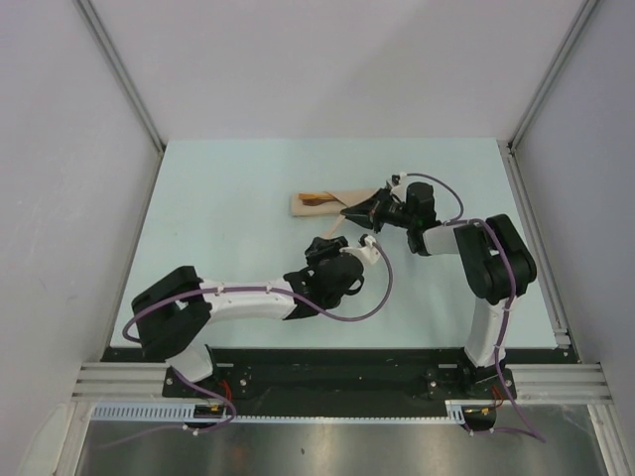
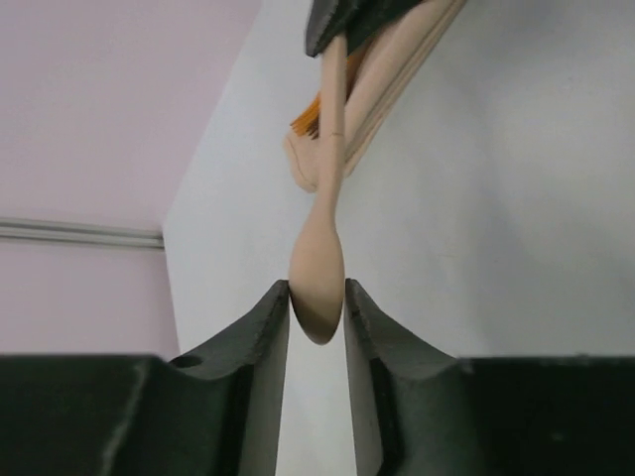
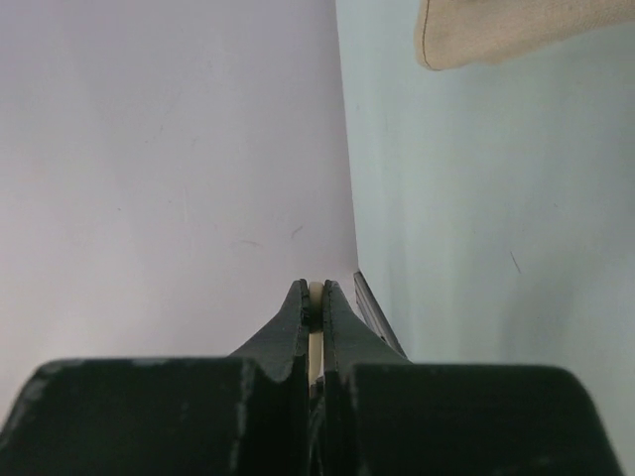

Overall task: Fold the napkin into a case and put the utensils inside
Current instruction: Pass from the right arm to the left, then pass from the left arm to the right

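The case (image 1: 319, 205) lies flat on the table (image 1: 228, 218), a narrow beige strip with its long side running left to right. A darker utensil (image 1: 317, 198), orange-brown, shows against the cloth toward the case's left half. How far it is tucked in cannot be made out.

The right gripper (image 3: 315, 290) sits above the case's right half. Its jaws are pressed together, and a thin pale sliver, the handle of the wooden spoon (image 2: 319, 268), is pinched between the fingers (image 3: 293, 327). In the right wrist view a corner of the case hangs beyond the fingertips, apart from them.

From that grip the spoon runs away from the case toward the arm bases, and its bowl ends in the left gripper (image 2: 317, 290). That gripper's jaws are partly spread, about as wide as the bowl, and one finger (image 2: 263, 327) stands on each side. Both inner faces meet the bowl's edges with no gap visible, so the bowl is held between them. Past the bowl, the left wrist view shows the handle rising into the dark fingers of the right gripper, with the case and the orange tip of the darker utensil behind. Whether the handle's far tip has entered the cloth is hidden.
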Available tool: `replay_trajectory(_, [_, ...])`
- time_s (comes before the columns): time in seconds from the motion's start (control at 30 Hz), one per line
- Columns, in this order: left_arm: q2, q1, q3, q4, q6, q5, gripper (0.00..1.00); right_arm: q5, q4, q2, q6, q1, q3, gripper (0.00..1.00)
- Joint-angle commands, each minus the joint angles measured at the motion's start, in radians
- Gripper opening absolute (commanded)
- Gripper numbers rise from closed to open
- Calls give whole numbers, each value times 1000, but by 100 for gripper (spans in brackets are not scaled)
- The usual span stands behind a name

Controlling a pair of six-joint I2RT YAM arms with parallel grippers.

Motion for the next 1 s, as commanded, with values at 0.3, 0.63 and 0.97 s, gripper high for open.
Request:
replay_trajectory(0.3, [-103,105,206,-299,-228,344,0,-85,-33,-87,-137,-54,-1,32])
replay_trajectory(0.63, [-178,579,207,-441,-679,1249,0,-153,-338,-149,-517,-96,99,59])
replay_trajectory(0.97, [-26,782,151,-296,-887,1776,0,-232,-351,-112,-667,-34,134,58])
